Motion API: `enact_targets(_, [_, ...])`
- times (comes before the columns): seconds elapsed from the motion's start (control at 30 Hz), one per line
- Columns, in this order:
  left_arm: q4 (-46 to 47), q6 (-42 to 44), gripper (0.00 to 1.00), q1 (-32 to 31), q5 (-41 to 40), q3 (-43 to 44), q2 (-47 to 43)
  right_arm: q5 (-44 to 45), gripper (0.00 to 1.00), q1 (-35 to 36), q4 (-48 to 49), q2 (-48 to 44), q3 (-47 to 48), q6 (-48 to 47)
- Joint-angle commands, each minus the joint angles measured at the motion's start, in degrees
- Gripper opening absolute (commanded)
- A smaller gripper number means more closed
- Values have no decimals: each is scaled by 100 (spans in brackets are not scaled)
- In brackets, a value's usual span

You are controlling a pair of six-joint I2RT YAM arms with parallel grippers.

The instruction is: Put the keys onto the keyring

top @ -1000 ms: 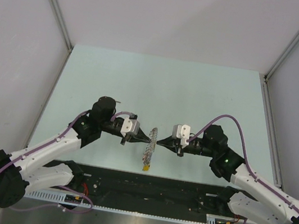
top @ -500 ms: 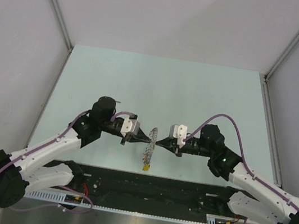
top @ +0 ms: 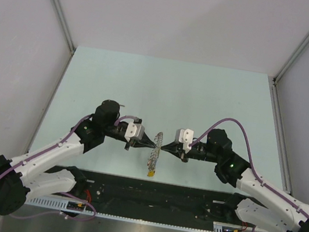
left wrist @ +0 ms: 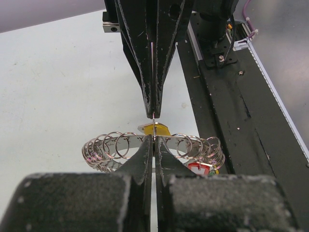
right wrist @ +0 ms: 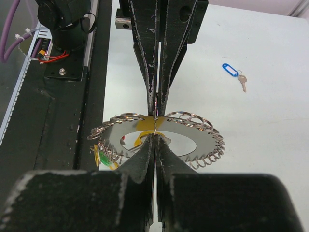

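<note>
1. One pale green table [top: 148, 80] fills the middle of the top view.
2. Two arms, the left arm [top: 54, 153] and the right arm [top: 271, 196], reach inward over its near half.
3. Two grippers meet tip to tip: the left gripper [top: 152, 145] and the right gripper [top: 163, 148]. Both have their jaws pressed together, with only a sliver of metal between them.
4. One keyring [top: 155, 151], a flat grey ring with a wide hole, hangs above the table between the two sets of tips. It is edge-on from above, and each gripper pinches at its rim from its own side. I cannot tell exactly which part each one grips.
5. Wire loops [right wrist: 207, 130] fringe the rim all round, too crowded to count.
6. One yellow tag [left wrist: 154, 128] lies just under the right gripper's tips. One red tag [left wrist: 195, 166] and one green tag [right wrist: 102, 162] hang from the low side.
7. One blue key [right wrist: 231, 71] lies flat on the table, well apart from both grippers and the keyring.
</note>
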Motion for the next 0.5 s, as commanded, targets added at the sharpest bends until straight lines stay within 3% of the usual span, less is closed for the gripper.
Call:
enact_targets(0.0, [167,110,0,41,97,298,-79,-24,0,42,44,-59,136,-78])
enact_targets(0.47, [193,57,0,41,141,307,-26,28,0,68,88,-59,136,-43])
